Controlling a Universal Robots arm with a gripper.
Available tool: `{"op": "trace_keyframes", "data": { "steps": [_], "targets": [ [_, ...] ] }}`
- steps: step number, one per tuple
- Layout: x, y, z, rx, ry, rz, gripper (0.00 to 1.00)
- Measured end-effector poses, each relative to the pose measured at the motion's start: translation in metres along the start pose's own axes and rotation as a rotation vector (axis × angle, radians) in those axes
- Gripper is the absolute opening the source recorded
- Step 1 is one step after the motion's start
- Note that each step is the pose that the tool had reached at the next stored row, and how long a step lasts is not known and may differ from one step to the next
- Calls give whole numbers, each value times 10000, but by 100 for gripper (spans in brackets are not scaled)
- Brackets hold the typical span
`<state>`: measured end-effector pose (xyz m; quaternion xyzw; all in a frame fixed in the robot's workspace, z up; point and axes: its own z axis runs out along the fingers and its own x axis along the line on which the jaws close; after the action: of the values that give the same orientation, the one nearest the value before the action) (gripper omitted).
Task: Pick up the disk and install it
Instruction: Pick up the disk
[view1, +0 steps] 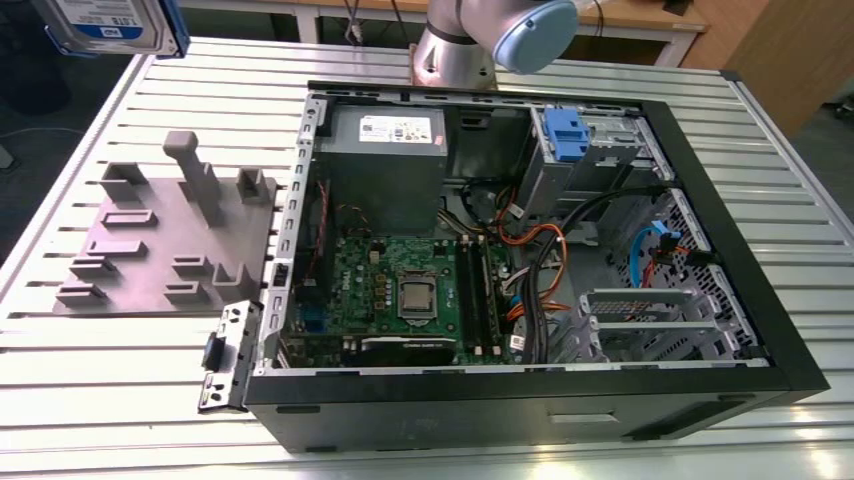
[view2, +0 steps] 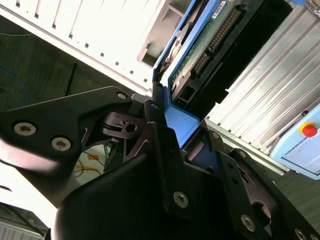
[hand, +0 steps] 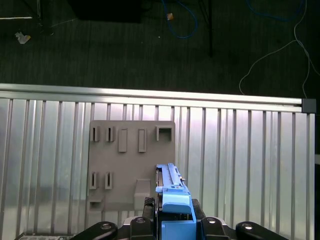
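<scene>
Ribbed metal table carried a grey fixture plate, with an open computer case beside the plate. High above the plate, the gripper pinched the disk by its blue carrier, fingers pressed against both sides.

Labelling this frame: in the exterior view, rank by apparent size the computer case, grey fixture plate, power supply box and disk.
Largest to smallest:
computer case
grey fixture plate
power supply box
Unranked: disk, cropped at the frame edge and seemingly nearer the camera.
</scene>
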<state>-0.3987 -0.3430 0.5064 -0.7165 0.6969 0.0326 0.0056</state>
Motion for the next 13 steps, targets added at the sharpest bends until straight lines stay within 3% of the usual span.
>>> {"op": "trace_keyframes", "data": {
  "steps": [13],
  "targets": [
    [2,-69,-2,0,0,1,37]
  ]
}}
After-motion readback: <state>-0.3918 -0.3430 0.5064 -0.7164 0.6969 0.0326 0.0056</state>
